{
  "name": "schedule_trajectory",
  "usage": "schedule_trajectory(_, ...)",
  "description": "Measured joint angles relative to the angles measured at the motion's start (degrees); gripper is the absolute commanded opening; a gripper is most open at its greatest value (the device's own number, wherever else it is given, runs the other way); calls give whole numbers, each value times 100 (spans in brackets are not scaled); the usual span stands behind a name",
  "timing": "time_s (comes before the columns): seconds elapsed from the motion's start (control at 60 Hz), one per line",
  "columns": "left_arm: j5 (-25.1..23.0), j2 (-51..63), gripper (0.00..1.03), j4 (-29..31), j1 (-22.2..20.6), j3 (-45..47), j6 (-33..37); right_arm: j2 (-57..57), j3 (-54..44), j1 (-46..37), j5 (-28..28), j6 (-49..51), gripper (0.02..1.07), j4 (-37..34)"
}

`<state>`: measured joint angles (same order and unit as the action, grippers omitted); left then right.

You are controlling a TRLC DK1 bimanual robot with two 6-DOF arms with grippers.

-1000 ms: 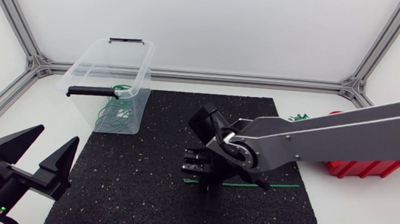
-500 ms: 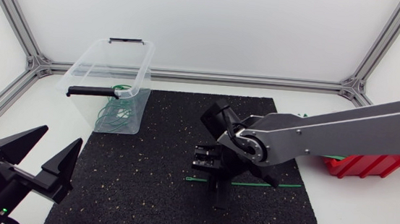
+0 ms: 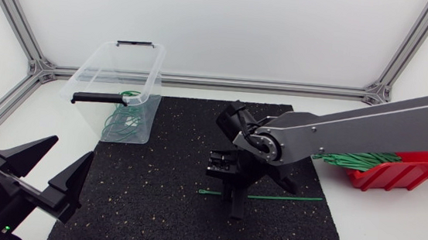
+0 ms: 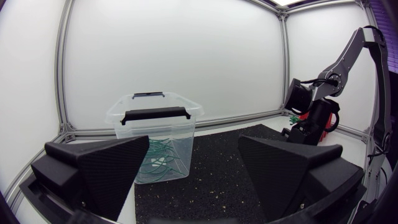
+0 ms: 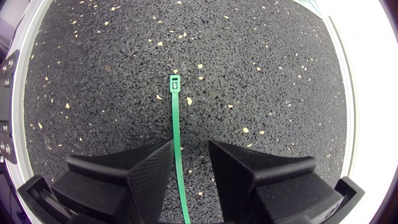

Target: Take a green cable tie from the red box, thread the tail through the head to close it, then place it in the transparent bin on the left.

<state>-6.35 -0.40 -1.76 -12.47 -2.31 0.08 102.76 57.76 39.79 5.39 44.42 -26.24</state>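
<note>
A green cable tie (image 3: 269, 196) lies flat on the black mat, its head at the end toward the left. My right gripper (image 3: 235, 207) points down over that end. In the right wrist view the tie (image 5: 176, 118) runs on the mat between the open fingers of my right gripper (image 5: 189, 162), its head ahead of them, neither finger touching it. The red box (image 3: 400, 171) of green ties stands at the right, partly behind my right arm. The transparent bin (image 3: 116, 88) stands at the back left with several green ties inside. My left gripper (image 3: 46, 171) hangs open and empty at the front left.
The black mat (image 3: 152, 200) covers the middle of the white table. Aluminium frame rails (image 3: 264, 85) run along the back and sides. In the left wrist view the bin (image 4: 155, 134) stands ahead of my left gripper (image 4: 193, 168), with my right arm (image 4: 314, 115) farther off beside it.
My right arm has shifted to the right along the tie, uncovering more of the red box. My left gripper drifted slightly right. The tie has stayed on the mat.
</note>
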Motion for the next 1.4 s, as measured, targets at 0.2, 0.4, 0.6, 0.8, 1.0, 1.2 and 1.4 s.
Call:
schedule_trajectory(0.2, 0, 0, 100, 0, -87, 0, 0, 68, 83, -83, 212, 22, 47, -142)
schedule_trajectory(0.4, 0, 0, 100, 0, -122, 0, 0, 98, 114, -142, 382, 39, 36, -221)
schedule_trajectory(0.6, 0, 0, 100, 0, -122, 0, -2, 103, 114, -153, 520, 61, 17, -315)
schedule_trajectory(0.8, 0, 0, 100, 0, -149, 0, 0, 39, 28, -122, 754, 63, 9, -409)
schedule_trajectory(1.0, 0, 0, 100, -2, -155, 0, -2, -149, -195, 55, 872, 61, 8, -542)
schedule_trajectory(1.2, 0, 0, 100, 0, -160, 0, -2, -297, -365, 74, 848, 59, 8, -457)
schedule_trajectory(1.4, 0, 0, 100, 0, -160, 0, -2, -463, -575, 127, 520, 55, 8, -74)
